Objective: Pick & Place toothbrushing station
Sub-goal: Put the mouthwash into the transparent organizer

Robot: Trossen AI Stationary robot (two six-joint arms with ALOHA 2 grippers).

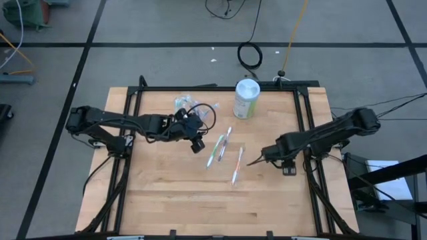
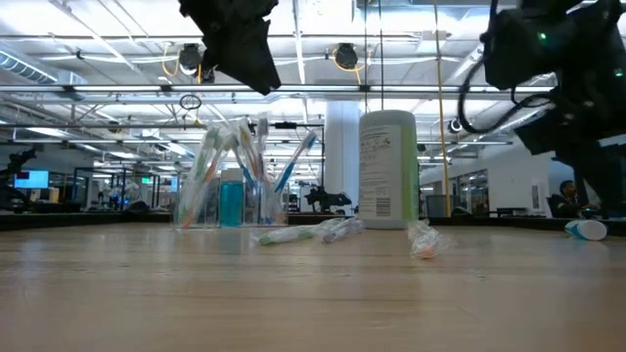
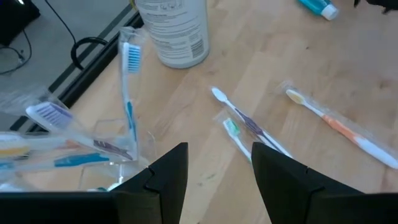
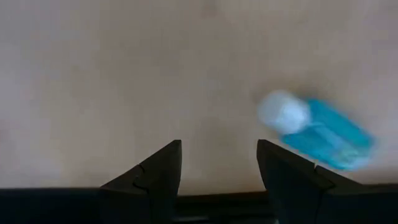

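The clear plastic cup (image 1: 185, 105) stands on its base at the table's far left-middle, holding several slim toothbrushes and a teal tube (image 2: 230, 200); it also shows in the left wrist view (image 3: 93, 146). Three wrapped toothbrushes (image 1: 215, 151) (image 1: 227, 137) (image 1: 237, 165) lie flat on the table. A small teal tube (image 4: 320, 132) lies on the table just ahead of my right gripper (image 1: 252, 162), which is open and empty. My left gripper (image 1: 197, 147) is open and empty, raised above the table between the cup and the loose brushes (image 3: 245, 121).
A tall pale-green canister with a white lid (image 1: 246, 99) stands at the table's far middle, right of the cup. A black frame rail (image 1: 220, 89) runs along the far edge. Bare wood lies toward the near edge (image 1: 213, 207).
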